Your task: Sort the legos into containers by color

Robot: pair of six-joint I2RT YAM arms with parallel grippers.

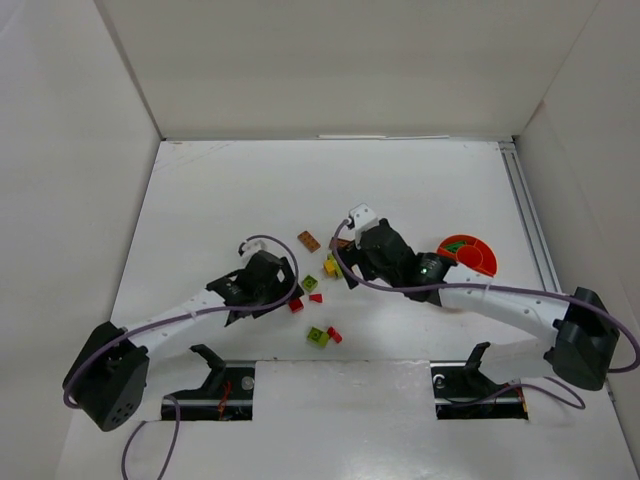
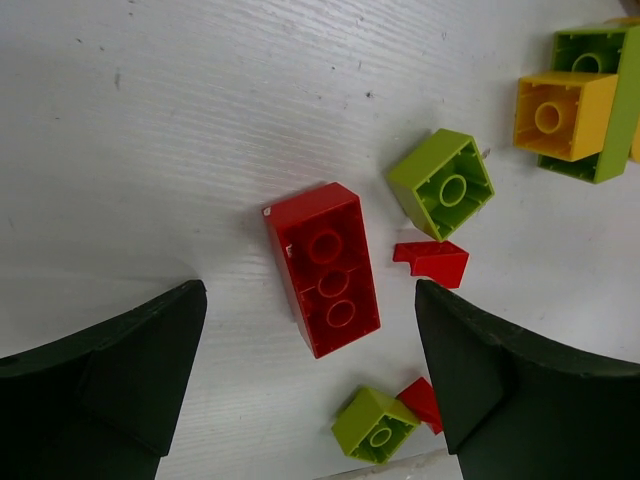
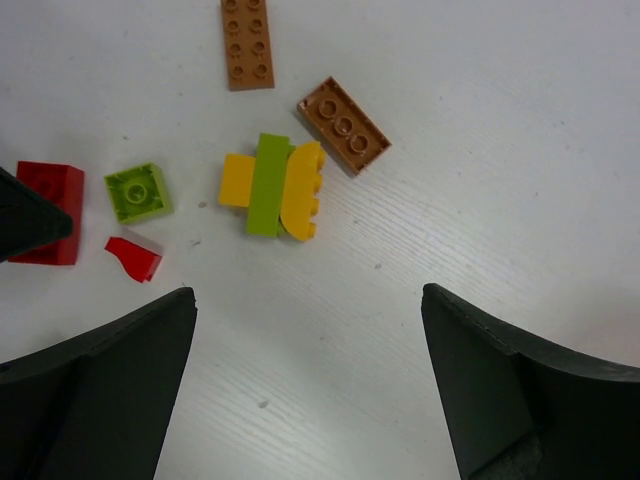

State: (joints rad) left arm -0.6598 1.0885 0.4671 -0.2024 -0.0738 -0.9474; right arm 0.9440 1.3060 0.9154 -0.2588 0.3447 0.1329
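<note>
My left gripper (image 2: 310, 300) is open and low over the table, its jaws on either side of the near end of a long red lego (image 2: 325, 268) without touching it. Close by lie a lime lego (image 2: 441, 183), a small red piece (image 2: 432, 262), another lime one (image 2: 373, 424) and a yellow lego on a green one (image 2: 560, 115). My right gripper (image 3: 308, 300) is open over bare table, just short of a yellow-and-lime cluster (image 3: 272, 187) and two brown legos (image 3: 343, 124). The orange container (image 1: 467, 255) sits at the right, partly hidden by my right arm, with green pieces inside.
White walls close in the table on the left, back and right. A metal rail (image 1: 530, 225) runs along the right side. A lime lego (image 1: 318, 336) and a red one (image 1: 334, 335) lie near the front edge between the two arm bases.
</note>
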